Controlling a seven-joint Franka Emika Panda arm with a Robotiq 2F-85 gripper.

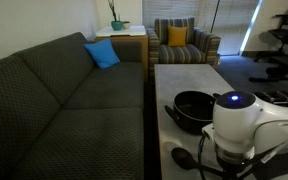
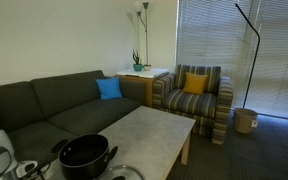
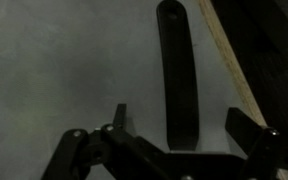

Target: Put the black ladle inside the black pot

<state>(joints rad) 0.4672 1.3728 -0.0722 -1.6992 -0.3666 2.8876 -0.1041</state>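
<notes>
A: Is the black ladle (image 3: 179,70) inside the black pot (image 1: 194,108) yet?

B: No. In the wrist view it lies on the table (image 3: 54,60), centre right, between wide-open, empty fingers (image 3: 120,118). Grasping, lifting and placing all remain, I judge.

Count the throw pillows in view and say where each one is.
2. A blue pillow leans against the back of the grey sofa; a yellow pillow sits in the striped armchair. Others could lie out of frame.
</notes>
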